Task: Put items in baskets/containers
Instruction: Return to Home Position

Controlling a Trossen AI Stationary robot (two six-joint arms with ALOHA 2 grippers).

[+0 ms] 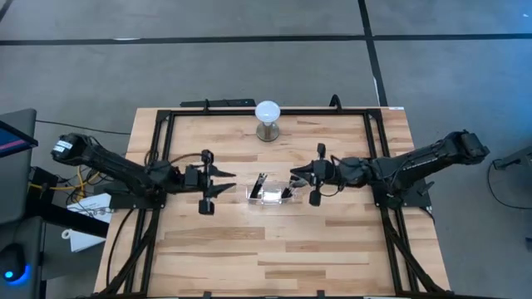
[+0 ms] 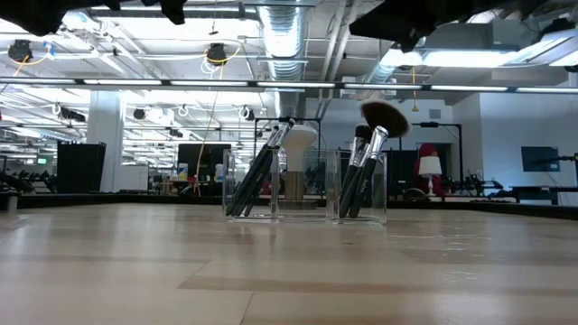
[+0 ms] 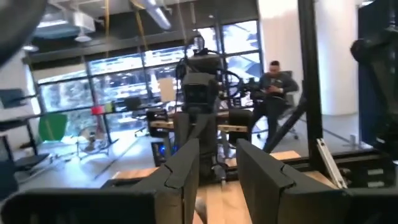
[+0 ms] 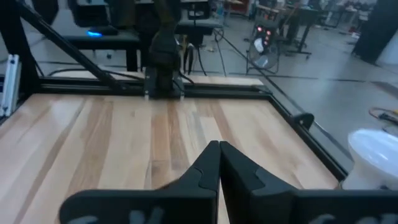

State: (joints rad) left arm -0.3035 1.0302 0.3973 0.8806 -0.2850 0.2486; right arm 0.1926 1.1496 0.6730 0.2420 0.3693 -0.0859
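Brushes [image 2: 257, 181] stand in the clear holder [image 1: 270, 194], so both arms flank it idle: left arm [image 1: 125, 172] jaws apart, right arm [image 1: 407, 166] jaws closed on nothing.

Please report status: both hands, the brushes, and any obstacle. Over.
Left hand open, empty, left of clear holder. Right hand shut, empty, right of it. Brushes leaning in holder. White globe behind, not blocking.

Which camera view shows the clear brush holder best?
The low view: the clear holder stands side-on, with brushes leaning in both ends. The high view shows it small from above. Neither wrist view shows it.
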